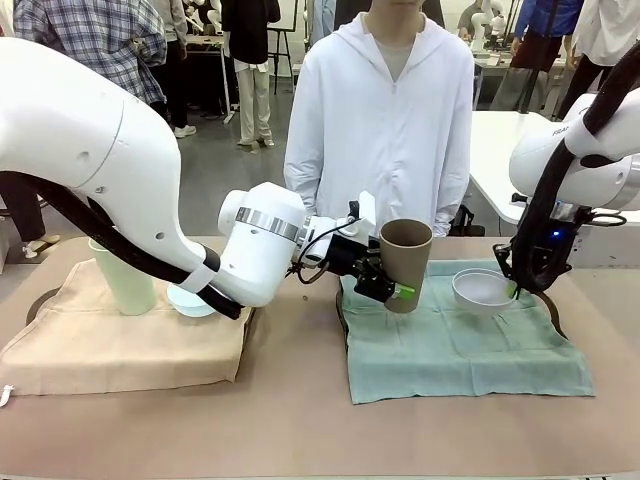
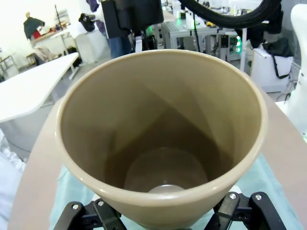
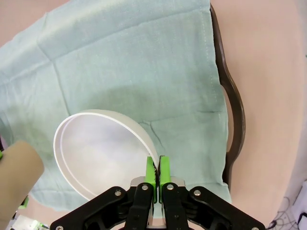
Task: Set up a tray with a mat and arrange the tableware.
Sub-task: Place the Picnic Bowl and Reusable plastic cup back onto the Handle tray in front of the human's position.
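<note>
Currently, frame centre: left gripper (image 1: 385, 283) clamped on tan-brown cup (image 1: 405, 262). Centre-right: right gripper (image 1: 513, 288) pinching white bowl (image 1: 483, 289) by its rim over green mat (image 1: 460, 350). Risk: thin rim grip could let the bowl tilt or slip.

Bright even indoor light, soft shadows; wrist-cam bkgd perhaps overexposed.

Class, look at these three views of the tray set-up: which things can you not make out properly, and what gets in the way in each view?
- Light blue bowl: front view, mostly behind the left arm.
- Pale green cup: front view, its top behind that arm.
- Left gripper pads: left wrist view, hidden by the tan-brown cup.
- Dark tray: right wrist view, mostly under the green mat.
</note>
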Tool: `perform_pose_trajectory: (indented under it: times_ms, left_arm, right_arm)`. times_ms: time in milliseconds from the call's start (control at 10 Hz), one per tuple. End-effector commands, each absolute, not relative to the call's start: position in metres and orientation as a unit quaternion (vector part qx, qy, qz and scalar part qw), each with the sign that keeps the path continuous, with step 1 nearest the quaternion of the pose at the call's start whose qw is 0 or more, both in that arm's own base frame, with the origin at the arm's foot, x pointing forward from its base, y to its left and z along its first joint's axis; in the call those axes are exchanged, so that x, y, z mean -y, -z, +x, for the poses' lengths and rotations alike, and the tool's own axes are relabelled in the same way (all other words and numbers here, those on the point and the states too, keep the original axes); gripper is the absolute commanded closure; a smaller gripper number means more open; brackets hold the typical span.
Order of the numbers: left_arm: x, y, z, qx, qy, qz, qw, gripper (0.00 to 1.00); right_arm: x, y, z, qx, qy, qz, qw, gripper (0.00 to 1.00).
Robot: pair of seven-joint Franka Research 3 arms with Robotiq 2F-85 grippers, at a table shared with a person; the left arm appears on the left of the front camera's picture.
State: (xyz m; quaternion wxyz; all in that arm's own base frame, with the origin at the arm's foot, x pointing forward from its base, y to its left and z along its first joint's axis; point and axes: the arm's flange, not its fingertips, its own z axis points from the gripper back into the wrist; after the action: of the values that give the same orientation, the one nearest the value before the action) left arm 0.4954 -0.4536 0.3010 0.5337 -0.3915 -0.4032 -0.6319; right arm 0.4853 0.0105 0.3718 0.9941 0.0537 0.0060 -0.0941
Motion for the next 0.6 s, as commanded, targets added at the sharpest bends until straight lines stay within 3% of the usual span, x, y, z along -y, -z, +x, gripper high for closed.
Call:
perform_pose_trajectory:
  times_ms: [0,500]
  left_arm:
    - [0.461,-0.300,0.500,0.411,0.643,-0.374,0.527,0.17]
    - [0.465,-0.283,0.508,0.393,0.643,-0.378,0.538,0.17]
  right_arm:
    - [-0.008,-0.369,0.492,0.003,0.078,0.053,0.995,0.96]
    - [-0.003,-0.358,0.496,-0.007,0.079,0.057,0.995,0.96]
